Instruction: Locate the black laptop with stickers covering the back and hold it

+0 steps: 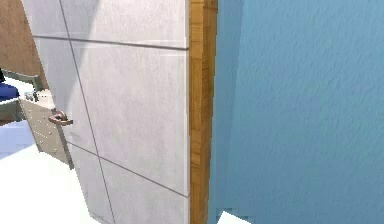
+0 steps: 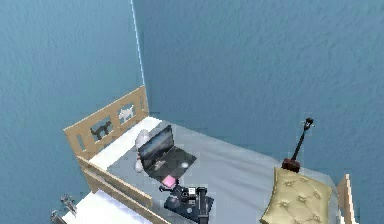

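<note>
A white door point(image 1: 130, 100) is seen close ahead in the forward view, with its handle point(image 1: 60, 118) toward the left and a blue wall point(image 1: 300, 110) beyond its wooden edge.

In the arm side view the gripper point(image 2: 178, 195) is seen lowest, at the near side of a bed point(image 2: 230, 165). A small pink thing point(image 2: 170, 180) and the bedding lie at its far end, so whether anything is held cannot be told. Just beyond it the laptop point(image 2: 162, 152) is found: dark, lid raised, resting on the grey mattress. No stickers can be made out. A pale lump point(image 2: 146, 138) is seen behind the lid, and past that a wooden end board point(image 2: 105, 125). To the right a gold pillow point(image 2: 295, 195) is seen, with a thin dark stand point(image 2: 300, 145) behind it.

The laptop is judged stiff, flat and fairly heavy for two thin fingers, with a smooth shell that may slip. The hinge and screen are the fragile parts, so the raised lid is best left alone. The base should be taken at a side or front edge. The soft mattress is likely to yield there, letting a finger be worked underneath.
</note>
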Tool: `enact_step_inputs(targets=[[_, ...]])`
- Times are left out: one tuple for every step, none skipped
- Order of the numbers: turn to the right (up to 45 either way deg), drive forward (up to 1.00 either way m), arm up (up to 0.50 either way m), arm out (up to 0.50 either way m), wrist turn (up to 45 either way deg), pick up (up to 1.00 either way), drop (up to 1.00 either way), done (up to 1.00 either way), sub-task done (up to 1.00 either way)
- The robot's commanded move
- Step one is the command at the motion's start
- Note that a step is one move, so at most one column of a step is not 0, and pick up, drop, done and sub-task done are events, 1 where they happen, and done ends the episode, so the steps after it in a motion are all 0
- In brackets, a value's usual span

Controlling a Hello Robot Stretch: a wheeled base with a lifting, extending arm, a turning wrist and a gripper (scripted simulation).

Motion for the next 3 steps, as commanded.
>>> enact_step_inputs(targets=[[0.0, 0.00, 0.00, 0.00, 0.0, 1.00, 0.00, 0.00, 0.00], [0.0, 0.00, 0.10, 0.00, 0.0, 0.00, 0.00, 0.00, 0.00], [0.0, 0.00, 0.00, 0.00, 0.0, 0.00, 0.00, 1.00, 0.00]])
